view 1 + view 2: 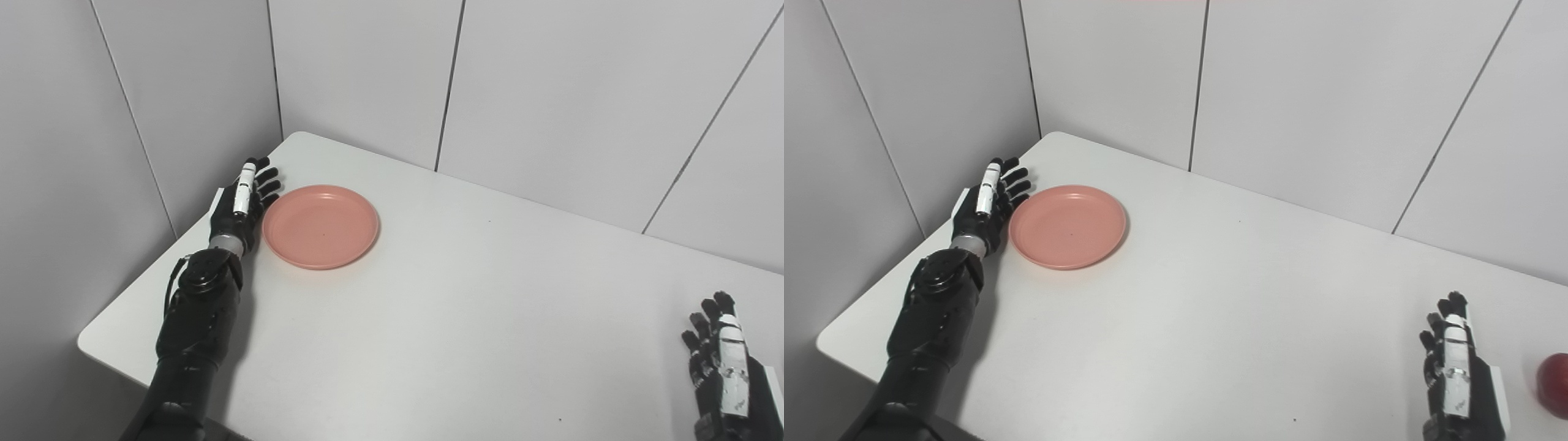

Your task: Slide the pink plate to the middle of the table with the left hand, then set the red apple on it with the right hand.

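Observation:
The pink plate point(320, 225) lies flat on the white table point(465, 306) near its far left corner. My left hand point(244, 201) stands edge-on just left of the plate's rim, open with fingers straight, touching or almost touching it. The red apple point(1554, 384) sits at the right edge of the right eye view, cut off by the frame. My right hand point(1454, 370) rests open near the table's front right, fingers spread, a short gap left of the apple.
Grey panelled walls point(551, 92) close in the table at the back and left. The table's left edge runs diagonally behind my left forearm point(196, 318). A broad bare stretch of tabletop lies between the plate and my right hand.

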`<state>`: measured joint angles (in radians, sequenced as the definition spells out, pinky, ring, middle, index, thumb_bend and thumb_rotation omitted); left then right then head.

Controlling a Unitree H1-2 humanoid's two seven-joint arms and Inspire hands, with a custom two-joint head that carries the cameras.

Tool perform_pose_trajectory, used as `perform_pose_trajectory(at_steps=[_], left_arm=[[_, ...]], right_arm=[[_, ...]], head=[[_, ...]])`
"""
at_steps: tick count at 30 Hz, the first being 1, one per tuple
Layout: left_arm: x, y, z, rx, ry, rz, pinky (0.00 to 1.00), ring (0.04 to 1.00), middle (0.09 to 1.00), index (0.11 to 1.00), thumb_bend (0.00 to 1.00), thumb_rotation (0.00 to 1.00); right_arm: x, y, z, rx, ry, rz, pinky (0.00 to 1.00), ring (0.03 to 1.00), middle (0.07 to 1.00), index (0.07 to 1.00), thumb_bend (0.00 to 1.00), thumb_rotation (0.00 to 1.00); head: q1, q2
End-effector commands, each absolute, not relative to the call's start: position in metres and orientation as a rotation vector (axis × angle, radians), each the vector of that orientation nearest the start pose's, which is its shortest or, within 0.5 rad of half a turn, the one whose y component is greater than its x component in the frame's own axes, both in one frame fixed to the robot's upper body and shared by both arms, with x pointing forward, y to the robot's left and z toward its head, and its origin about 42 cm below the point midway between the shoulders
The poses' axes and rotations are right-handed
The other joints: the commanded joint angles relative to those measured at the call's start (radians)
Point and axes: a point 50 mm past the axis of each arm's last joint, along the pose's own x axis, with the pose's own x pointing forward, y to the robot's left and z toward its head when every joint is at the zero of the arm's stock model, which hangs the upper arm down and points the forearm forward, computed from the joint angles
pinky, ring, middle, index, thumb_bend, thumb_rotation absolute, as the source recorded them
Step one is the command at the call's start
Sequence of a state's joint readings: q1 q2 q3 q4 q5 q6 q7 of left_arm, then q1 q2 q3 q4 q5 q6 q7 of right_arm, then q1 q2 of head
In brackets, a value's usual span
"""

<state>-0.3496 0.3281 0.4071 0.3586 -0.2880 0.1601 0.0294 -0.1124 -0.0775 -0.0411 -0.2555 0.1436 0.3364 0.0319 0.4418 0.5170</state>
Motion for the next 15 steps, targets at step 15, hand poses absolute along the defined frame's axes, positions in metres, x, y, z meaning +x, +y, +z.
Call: perform_pose_trajectory(at_steps=[15], left_arm=[[0.383, 0.405, 0.163, -0.112, 0.005, 0.382, 0.84, 0.854, 0.862, 0.843, 0.35, 1.0]], right_arm=[[0.316, -0.229, 0.193, 0.055, -0.109, 0.081, 1.0, 1.0, 1.0, 1.0, 0.05, 1.0]], head=[[-0.006, 0.007]])
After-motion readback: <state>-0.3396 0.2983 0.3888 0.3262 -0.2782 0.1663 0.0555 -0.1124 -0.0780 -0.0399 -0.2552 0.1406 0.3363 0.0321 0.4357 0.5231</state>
